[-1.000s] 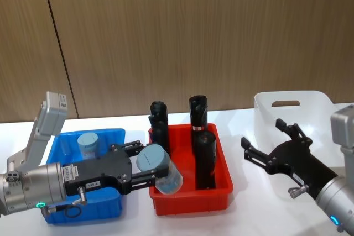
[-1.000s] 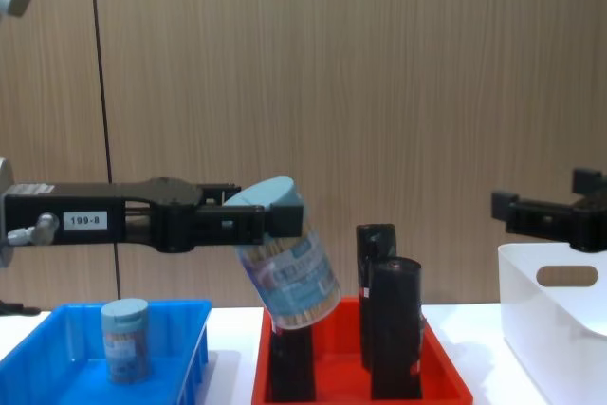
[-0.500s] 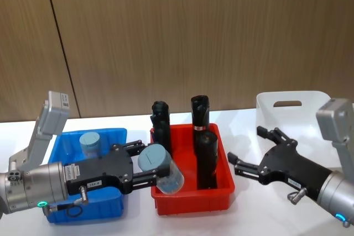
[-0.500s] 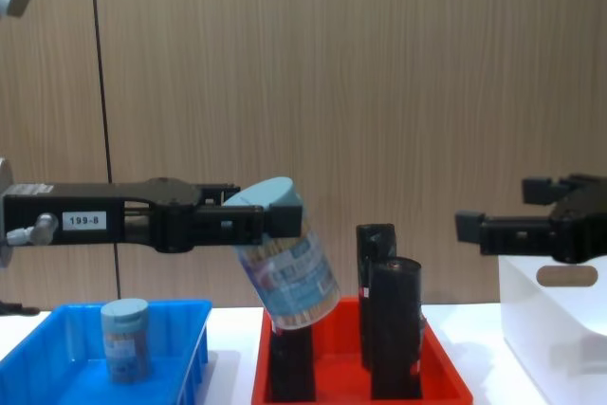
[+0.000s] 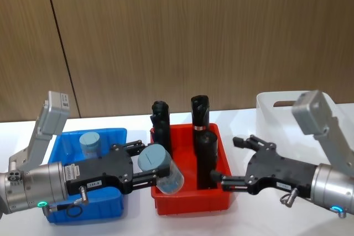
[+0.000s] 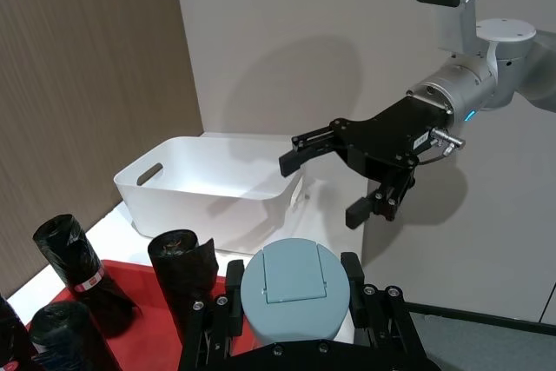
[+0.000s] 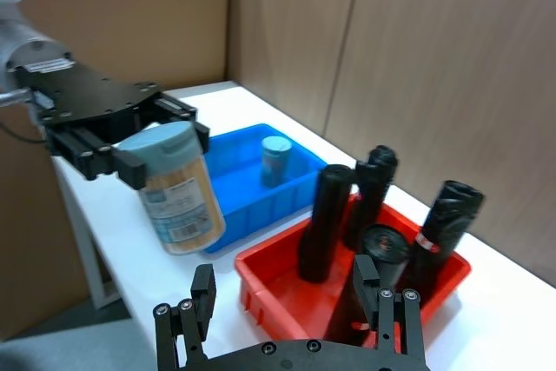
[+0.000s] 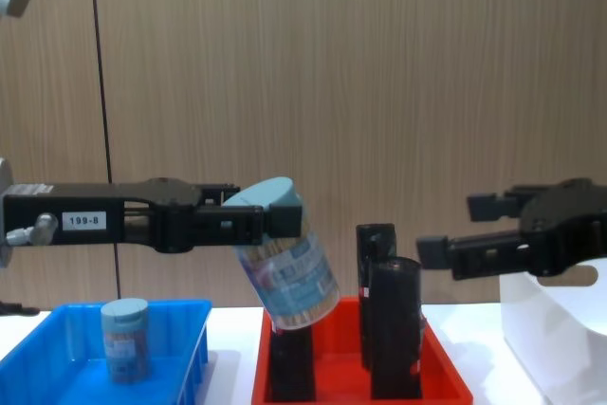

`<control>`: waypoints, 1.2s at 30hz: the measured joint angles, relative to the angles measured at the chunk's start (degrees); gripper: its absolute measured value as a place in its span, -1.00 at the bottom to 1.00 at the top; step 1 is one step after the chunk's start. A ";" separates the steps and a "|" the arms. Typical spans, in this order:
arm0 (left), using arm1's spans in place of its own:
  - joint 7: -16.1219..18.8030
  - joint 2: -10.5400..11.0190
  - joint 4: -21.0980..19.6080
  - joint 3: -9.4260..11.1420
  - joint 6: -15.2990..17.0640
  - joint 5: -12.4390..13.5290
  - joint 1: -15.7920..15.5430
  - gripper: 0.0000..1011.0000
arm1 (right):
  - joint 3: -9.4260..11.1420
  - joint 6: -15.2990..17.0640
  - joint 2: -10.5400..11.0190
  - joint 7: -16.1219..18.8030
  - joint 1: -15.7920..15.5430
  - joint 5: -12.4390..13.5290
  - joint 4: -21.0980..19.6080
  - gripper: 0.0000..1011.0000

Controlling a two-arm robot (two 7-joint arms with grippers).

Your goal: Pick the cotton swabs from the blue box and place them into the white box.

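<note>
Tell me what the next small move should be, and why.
Probably bring the right gripper, open, toward the cotton swab tub that the left gripper holds tilted above the red tray: there's a gap between them, and the white box lies on the right side.

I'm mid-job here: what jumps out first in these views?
The left gripper holds a tilted cotton swab tub in the air over the left end of the red tray. The right gripper, jaws open, points toward it over the tray's right edge. A second tub stands in the blue box.
</note>
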 joint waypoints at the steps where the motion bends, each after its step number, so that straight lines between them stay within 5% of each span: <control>1: 0.00 0.00 0.00 0.00 0.00 0.00 0.00 0.33 | -0.26 0.44 -0.14 1.04 0.57 -0.42 0.36 0.98; 16: 0.00 0.00 0.00 0.00 0.00 0.00 0.00 0.33 | -3.43 2.90 -2.60 7.83 5.19 -3.92 3.85 0.98; 36: 0.00 0.00 0.00 0.00 0.00 0.00 0.00 0.33 | -6.69 3.60 -5.88 9.51 8.67 -5.91 7.61 0.98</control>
